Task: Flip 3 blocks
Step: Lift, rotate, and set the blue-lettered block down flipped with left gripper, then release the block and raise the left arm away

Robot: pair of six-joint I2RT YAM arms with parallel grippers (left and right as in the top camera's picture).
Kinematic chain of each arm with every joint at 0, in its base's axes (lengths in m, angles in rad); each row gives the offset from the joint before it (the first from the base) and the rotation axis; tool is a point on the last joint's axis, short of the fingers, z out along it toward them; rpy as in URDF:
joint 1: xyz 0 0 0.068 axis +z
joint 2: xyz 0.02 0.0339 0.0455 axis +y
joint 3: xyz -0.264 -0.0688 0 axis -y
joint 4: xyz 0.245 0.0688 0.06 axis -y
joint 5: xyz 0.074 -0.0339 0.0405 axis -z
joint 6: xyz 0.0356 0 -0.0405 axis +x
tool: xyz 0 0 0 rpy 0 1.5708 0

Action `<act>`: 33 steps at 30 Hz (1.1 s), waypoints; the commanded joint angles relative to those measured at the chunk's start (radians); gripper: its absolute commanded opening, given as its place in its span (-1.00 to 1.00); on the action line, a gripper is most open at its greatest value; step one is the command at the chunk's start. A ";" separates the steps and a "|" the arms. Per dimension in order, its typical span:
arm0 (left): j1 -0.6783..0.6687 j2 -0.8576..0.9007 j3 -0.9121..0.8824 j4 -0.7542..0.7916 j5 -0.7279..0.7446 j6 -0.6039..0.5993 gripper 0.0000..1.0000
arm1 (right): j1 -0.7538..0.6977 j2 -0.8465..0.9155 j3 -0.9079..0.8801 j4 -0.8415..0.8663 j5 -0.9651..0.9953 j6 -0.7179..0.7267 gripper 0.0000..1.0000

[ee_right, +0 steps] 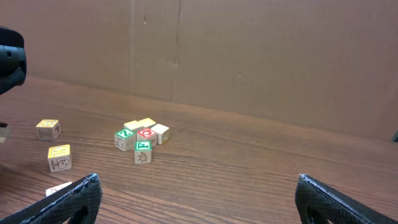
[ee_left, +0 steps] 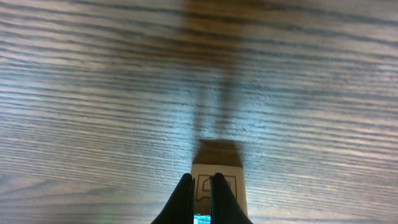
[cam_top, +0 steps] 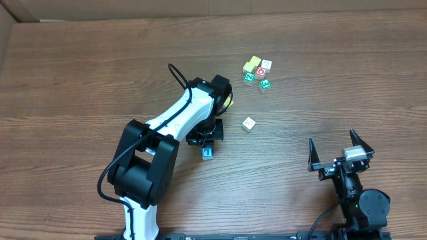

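Observation:
The blue block (cam_top: 207, 153) with a white mark lies just in front of my left gripper (cam_top: 206, 144). In the left wrist view the black fingers (ee_left: 184, 199) stand pressed together, tips low against a block's cream side face (ee_left: 227, 186) with an outline drawing; nothing is gripped between them. The cream-white block (cam_top: 249, 124) sits alone to the right. The pale yellow block (cam_top: 230, 102) is half hidden beside the left wrist. My right gripper (cam_top: 331, 137) (ee_right: 198, 182) hangs wide open and empty at the near right, far from all blocks.
A cluster of small cubes (cam_top: 257, 72) (ee_right: 140, 138), some with green or red marks, lies at the back right. Several loose cubes (ee_right: 48, 129) (ee_right: 60, 157) show at the left of the right wrist view. A cardboard wall (ee_right: 249, 56) stands behind the table.

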 commanded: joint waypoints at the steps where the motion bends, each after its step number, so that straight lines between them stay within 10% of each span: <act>1: -0.008 -0.030 0.017 -0.009 0.045 -0.008 -0.92 | -0.003 -0.007 -0.011 0.003 -0.006 -0.003 1.00; 19: 0.014 -0.044 0.029 -0.047 0.043 0.018 -0.92 | -0.003 -0.007 -0.011 0.003 -0.006 -0.003 1.00; 30: 0.211 -0.393 0.047 -0.044 -0.027 0.002 -0.91 | -0.003 -0.007 -0.011 0.003 -0.006 -0.003 1.00; 33: 0.334 -0.482 0.047 -0.047 -0.044 0.002 -0.17 | -0.003 -0.007 -0.011 0.004 -0.006 -0.003 1.00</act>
